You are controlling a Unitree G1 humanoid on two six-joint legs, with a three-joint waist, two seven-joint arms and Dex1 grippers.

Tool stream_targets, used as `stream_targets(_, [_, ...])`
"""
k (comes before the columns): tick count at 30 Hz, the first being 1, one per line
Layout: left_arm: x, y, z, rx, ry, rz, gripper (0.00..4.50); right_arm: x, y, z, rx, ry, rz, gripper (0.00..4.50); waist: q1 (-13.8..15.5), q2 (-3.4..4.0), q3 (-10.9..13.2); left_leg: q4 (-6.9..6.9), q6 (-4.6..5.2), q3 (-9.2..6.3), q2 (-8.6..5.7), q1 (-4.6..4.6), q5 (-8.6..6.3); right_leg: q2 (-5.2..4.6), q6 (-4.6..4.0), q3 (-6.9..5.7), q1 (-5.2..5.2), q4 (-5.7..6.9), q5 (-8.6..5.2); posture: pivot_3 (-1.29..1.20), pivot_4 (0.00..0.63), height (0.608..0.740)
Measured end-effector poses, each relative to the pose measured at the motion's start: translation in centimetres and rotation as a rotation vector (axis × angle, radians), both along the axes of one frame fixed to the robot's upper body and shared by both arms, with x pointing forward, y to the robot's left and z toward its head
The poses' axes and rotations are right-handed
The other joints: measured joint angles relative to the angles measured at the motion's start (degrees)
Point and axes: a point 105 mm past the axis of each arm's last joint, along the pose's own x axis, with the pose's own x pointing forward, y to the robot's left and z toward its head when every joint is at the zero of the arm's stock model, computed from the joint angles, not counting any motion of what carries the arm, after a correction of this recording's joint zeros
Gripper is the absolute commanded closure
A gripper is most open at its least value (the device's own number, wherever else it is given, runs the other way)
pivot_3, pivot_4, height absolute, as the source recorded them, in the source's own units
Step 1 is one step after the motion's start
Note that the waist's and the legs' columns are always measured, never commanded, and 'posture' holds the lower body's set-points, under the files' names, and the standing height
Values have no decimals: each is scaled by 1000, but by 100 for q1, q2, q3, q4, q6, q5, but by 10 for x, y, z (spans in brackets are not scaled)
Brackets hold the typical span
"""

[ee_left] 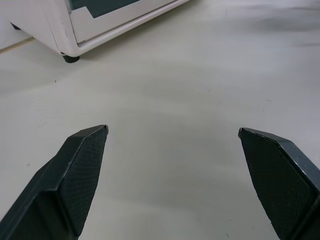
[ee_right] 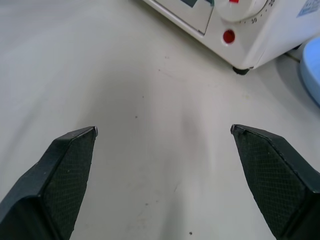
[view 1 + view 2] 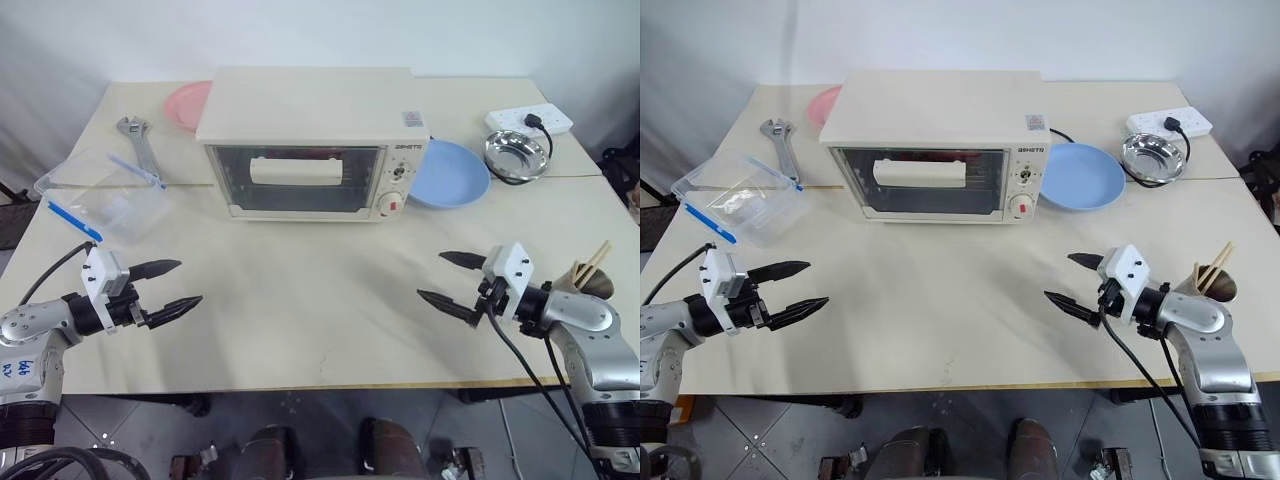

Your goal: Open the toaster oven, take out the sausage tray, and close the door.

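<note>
The toaster oven (image 3: 312,145) stands at the back middle of the counter (image 3: 320,320), its door (image 3: 300,178) shut and the white bar handle (image 3: 295,171) lying across the upper part of the glass. Behind the glass a little red shows, probably the sausage tray (image 3: 958,157), though it is too dim to tell for sure. Both arms hang low over the near counter, well apart from the oven: the left tool (image 3: 168,290) and the right tool (image 3: 452,278) each have their fingers spread wide and hold nothing. The step in hand seems to be opening the door, not yet begun. To do it well, one tool should probably come straight at the handle, close on the bar near its middle so the pull is even, then draw outward and down along the door's hinge arc rather than straight back, which could drag the light oven forward. The blue plate (image 3: 450,172) beside the knobs and the clear plastic box (image 3: 105,195) at the left should stay outside the approach.
</note>
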Motion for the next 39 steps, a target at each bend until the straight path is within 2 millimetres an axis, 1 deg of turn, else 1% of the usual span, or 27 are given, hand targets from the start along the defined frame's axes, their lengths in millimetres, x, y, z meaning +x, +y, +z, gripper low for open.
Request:
stream_targets(3, [5,0,6,-4,-21,19,51,1,3,2,1,4,9,0,3,0,0,1,0,0,-1,0,0,-1,0,1,0,1,0,0,150,740])
stream_targets(5, [10,2,11,-12,-36,51,51,2,9,8,2,-2,27,0,4,0,0,1,0,0,-1,0,0,-1,0,2,0,1,0,0,150,740])
stream_targets(8, [11,4,13,-18,-45,71,51,6,17,16,9,-8,42,0,-13,-1,0,1,-1,0,0,0,0,0,0,1,-2,3,0,0,150,740])
stream_targets(13, [11,2,18,-44,-48,83,51,12,37,25,52,-5,78,0,-2,-1,1,2,-1,2,1,0,-1,0,0,3,-4,5,0,0,150,740])
stream_targets(17, [13,3,21,-61,-66,115,51,17,55,32,88,-6,116,0,-1,-2,1,3,-1,2,1,0,-1,0,0,4,-4,6,0,0,150,740])
stream_targets(18, [14,4,22,-66,-68,122,51,23,66,38,104,-10,141,0,-15,-4,2,10,-1,3,2,0,-1,1,0,4,-5,11,0,0,150,740])
stream_targets(20, [19,-2,28,-88,-92,105,51,34,96,54,128,-39,213,0,-61,-4,3,12,-4,17,8,1,1,3,-7,5,-13,17,2,0,150,740])
stream_targets(22, [22,-5,36,-110,-114,96,51,43,114,66,127,-67,259,0,-53,-4,2,11,-7,13,11,6,-1,4,-8,3,-15,32,2,0,150,740])
stream_targets(26, [22,-2,38,-134,-123,110,51,58,114,71,115,-71,251,0,-6,-7,3,10,-6,19,7,0,-13,3,-7,-4,-16,30,2,0,150,740])
stream_targets(30, [22,-1,41,-150,-136,114,51,68,125,83,116,-97,285,0,-25,-7,3,10,-6,30,6,-2,-16,4,-6,-5,-16,26,3,0,150,740])
stream_targets(35, [23,-1,45,-165,-151,113,51,72,139,89,116,-128,343,0,-34,-7,3,22,-8,44,12,-1,-15,6,-6,-1,-16,30,2,0,150,740])
stream_targets(39, [23,1,49,-172,-165,119,51,66,146,92,124,-131,397,0,-36,-7,3,21,-8,43,12,0,-16,6,-6,0,-16,30,2,0,150,740])
